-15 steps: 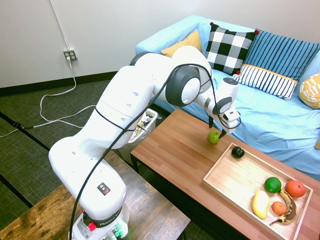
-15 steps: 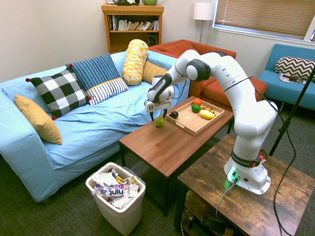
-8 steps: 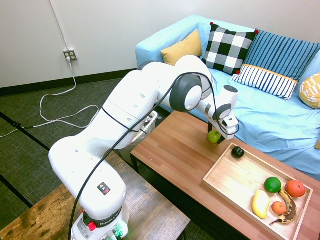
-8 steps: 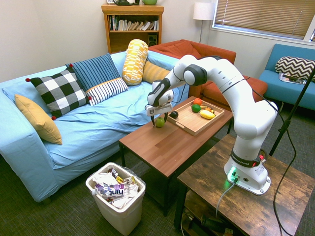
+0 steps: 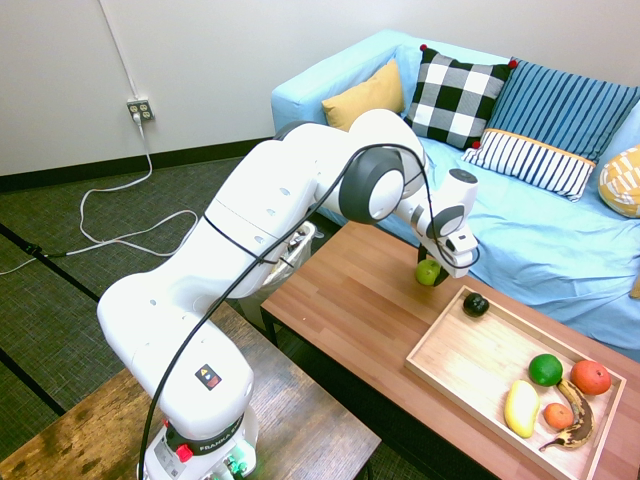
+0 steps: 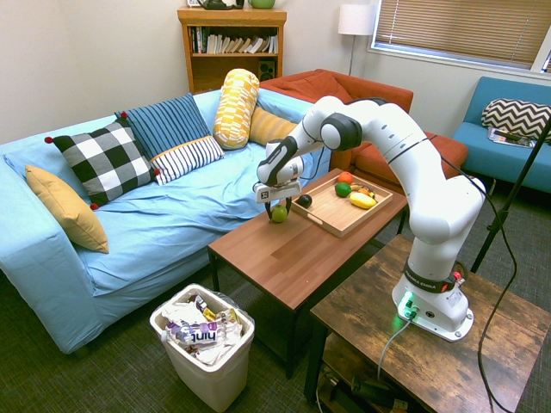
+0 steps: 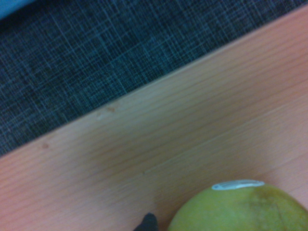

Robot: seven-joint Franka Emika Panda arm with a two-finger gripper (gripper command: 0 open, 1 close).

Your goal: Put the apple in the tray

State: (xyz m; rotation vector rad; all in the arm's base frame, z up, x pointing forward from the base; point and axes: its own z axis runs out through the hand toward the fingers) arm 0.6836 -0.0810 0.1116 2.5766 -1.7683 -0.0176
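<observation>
Lowered since a second ago, the gripper (image 5: 432, 272) is now closing on the apple (image 5: 428, 272), on the bench (image 5: 340, 300) at ten o'clock from the tray (image 5: 470, 365). Smooth, firm, probably slippery; its widest middle suits holding.

**Apple on the table, just outside the tray**

The apple (image 5: 429, 272) is sitting on the coffee table (image 5: 350, 310), near the edge facing the sofa (image 5: 560, 230), with the gripper (image 5: 437, 272) standing directly over it. The tray (image 5: 470, 365) is lying further along the same table, apart from the apple, holding a banana (image 5: 520, 408) and several other fruits. A waste bin (image 6: 205, 340) is standing on the floor beside the table.
</observation>
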